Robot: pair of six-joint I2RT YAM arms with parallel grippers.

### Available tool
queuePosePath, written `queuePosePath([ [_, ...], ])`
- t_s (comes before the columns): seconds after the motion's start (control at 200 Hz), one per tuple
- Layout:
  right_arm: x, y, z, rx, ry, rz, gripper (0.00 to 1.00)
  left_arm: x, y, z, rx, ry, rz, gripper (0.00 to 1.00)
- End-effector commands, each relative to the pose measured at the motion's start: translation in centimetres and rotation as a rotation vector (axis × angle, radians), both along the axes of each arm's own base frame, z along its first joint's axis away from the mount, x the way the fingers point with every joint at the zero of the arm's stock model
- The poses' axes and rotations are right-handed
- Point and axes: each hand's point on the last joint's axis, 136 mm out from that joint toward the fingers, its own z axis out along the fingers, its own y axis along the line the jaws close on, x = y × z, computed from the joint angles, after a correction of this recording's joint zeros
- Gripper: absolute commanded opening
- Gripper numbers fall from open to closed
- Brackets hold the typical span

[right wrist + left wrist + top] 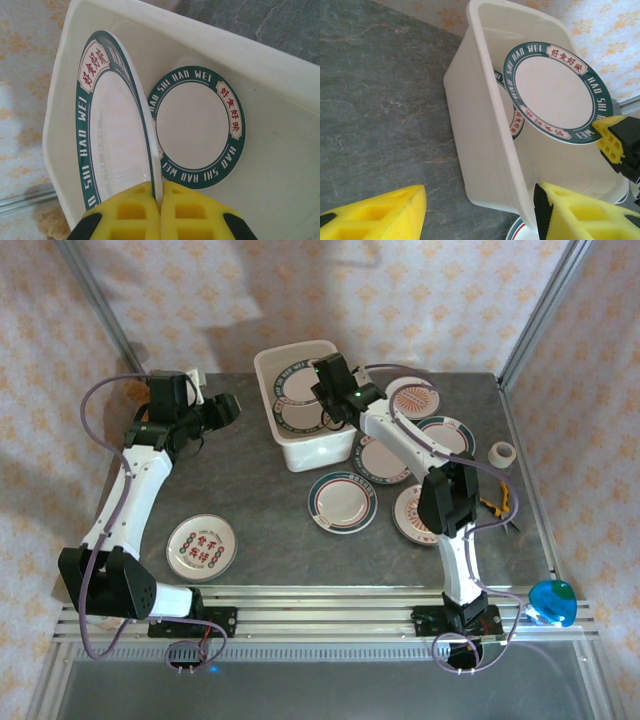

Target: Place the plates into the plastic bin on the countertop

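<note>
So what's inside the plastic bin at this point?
One teal-rimmed plate lies on the plastic bin floor. The right gripper holds a second plate on edge inside it, covering the floor behind.

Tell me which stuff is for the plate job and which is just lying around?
For the job: plastic bin, teal-rimmed plate in the right gripper, plate lying in the bin, red-lettered plate, banded plate.
Just lying about: tape roll, yellow-handled pliers, blue object.
</note>
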Motion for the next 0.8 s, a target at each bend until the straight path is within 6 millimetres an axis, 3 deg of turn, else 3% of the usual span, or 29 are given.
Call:
queuePosePath([
  [0.0,0.6,-0.7,-1.0,-0.026,0.029,-0.096,0.00,-0.6,0.4,-0.8,0.017,0.033,-0.013,0.59],
  [0.31,2.8,1.3,-4.1,-0.047,0.054,-0.119,0.00,-0.9,1.4,-1.0,0.058,0.055,-0.004,0.59],
  [0.681,3.2,1.5,-7.8,-0.076,0.083,-0.188,0.00,-0.9,1.8,-2.2,0.071,0.097,-0.013,0.59],
  [0.796,3.2,1.7,-7.9,-0.085,0.091,-0.201,0.00,-0.7,1.8,-2.5,0.075,0.109,-0.026,0.59],
])
